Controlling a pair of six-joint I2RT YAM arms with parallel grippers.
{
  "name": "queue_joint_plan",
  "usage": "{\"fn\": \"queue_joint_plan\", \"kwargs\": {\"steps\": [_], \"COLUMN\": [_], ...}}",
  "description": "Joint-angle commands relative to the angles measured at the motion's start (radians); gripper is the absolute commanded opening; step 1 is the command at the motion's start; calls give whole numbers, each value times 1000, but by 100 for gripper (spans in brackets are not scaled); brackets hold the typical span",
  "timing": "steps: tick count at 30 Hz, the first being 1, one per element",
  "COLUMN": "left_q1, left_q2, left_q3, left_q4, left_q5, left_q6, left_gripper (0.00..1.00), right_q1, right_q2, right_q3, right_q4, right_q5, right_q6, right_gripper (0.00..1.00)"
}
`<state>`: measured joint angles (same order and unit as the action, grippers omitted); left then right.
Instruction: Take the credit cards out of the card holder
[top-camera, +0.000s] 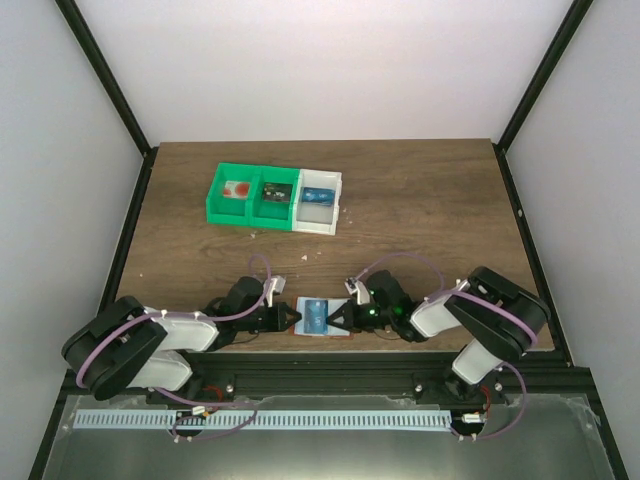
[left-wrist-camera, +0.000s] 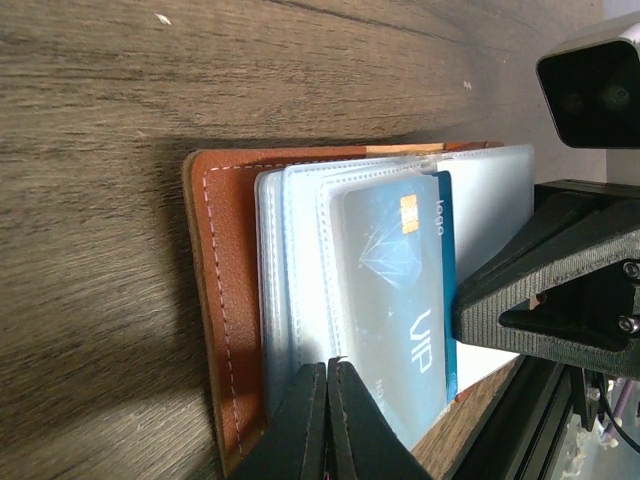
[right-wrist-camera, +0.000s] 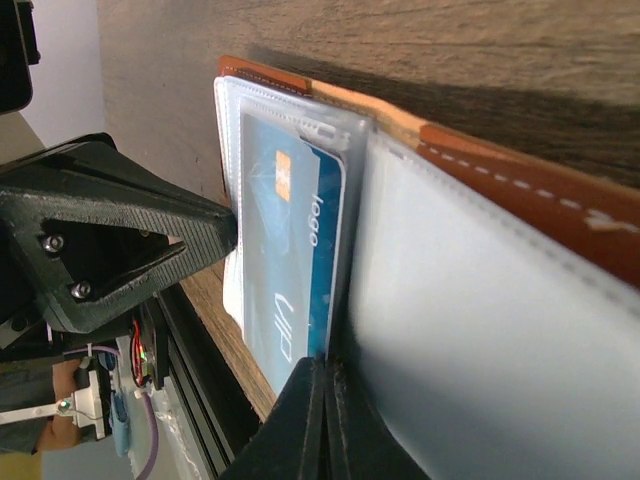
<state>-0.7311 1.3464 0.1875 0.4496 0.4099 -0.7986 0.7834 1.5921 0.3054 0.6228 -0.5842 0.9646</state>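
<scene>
Plainly, the credit card (left-wrist-camera: 395, 300) in the card holder (left-wrist-camera: 225, 300) reads "VIP" and "logo", left hand (left-wrist-camera: 327, 368) and right hand (right-wrist-camera: 325, 368) closed.

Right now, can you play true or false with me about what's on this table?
1. A blue card sits in the holder. True.
2. The holder is folded shut. False: it lies open.
3. The left end effector and right end effector are both shut. True.
4. The white bin stands right beside the green bin. True.
5. The holder lies inside the green bin. False: it lies on the table, between the two end effectors.
</scene>
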Motion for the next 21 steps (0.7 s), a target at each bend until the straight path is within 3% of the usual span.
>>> {"fn": "queue_joint_plan", "kwargs": {"steps": [1,21], "left_q1": [2,2], "left_q2": [34,11], "left_q3": [-17,-5], "left_q4": [-97,-117], "left_q5": [-60,-69], "left_q6": [6,-3], "left_gripper": [2,3], "right_q1": [-15,-38], "right_q2": [-39,-164], "right_q3": [-25,-74], "right_q4": [6,-94], "right_q5": [3,53], "right_q6": [-19,-55], "right_gripper": [0,0]}}
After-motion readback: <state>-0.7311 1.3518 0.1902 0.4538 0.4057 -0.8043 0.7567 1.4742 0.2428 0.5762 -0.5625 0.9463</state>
